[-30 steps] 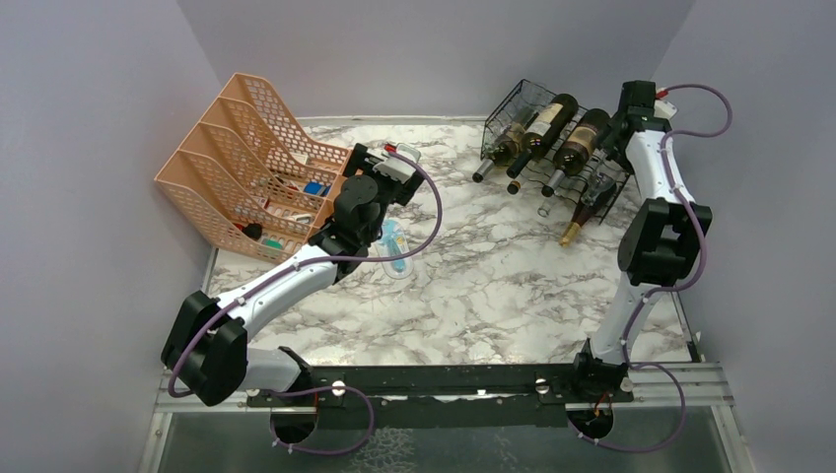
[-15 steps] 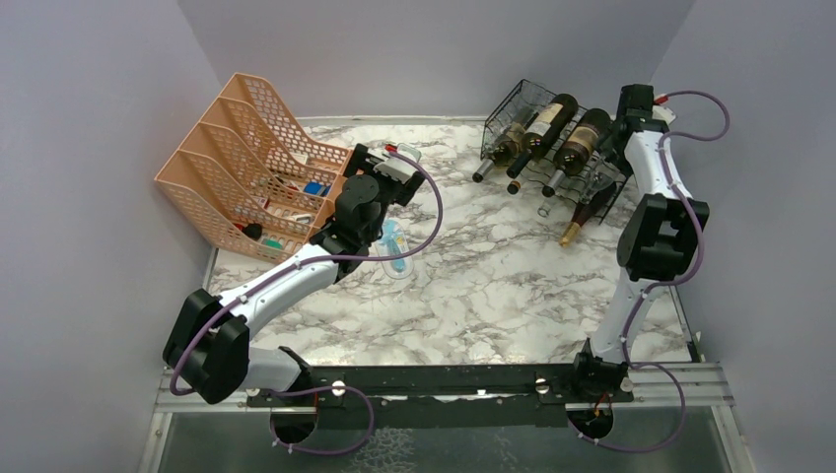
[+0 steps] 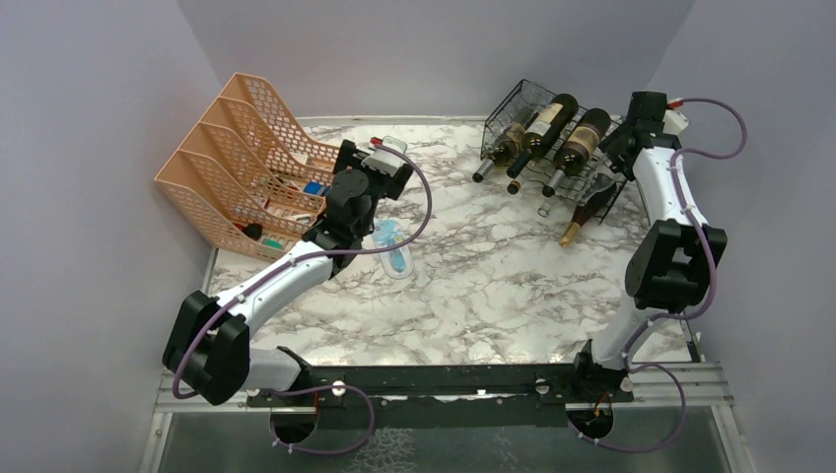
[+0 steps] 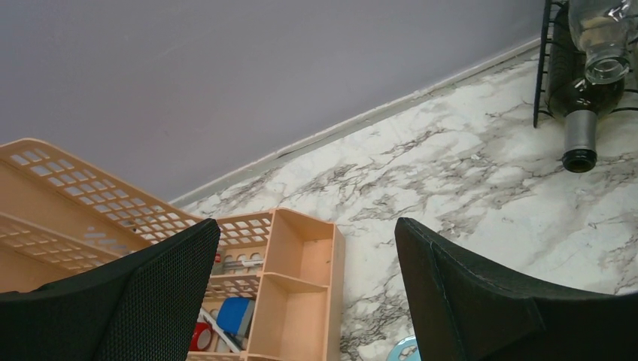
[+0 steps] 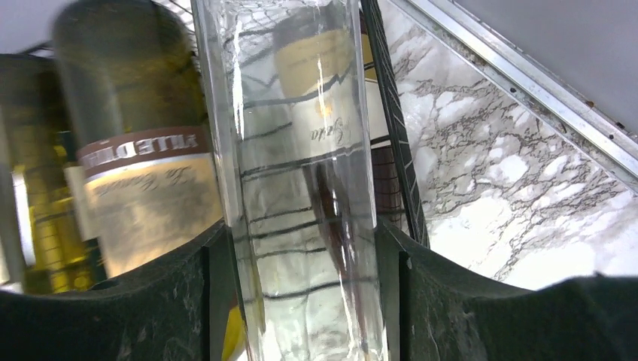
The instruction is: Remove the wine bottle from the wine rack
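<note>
Top view: my right pincer [image 3: 613, 166] is tucked in at the right end of the wine rack [image 3: 520, 96].

Left wrist: my left pincer [image 4: 308, 256] hangs spread wide near the peach organizer [image 4: 297, 263], clear of the work.

Right wrist: I'm pinching the clear wine bottle [image 5: 301, 173] across its body. It's already being lifted from its place in the rack beside labelled bottles [image 5: 143, 180].
</note>
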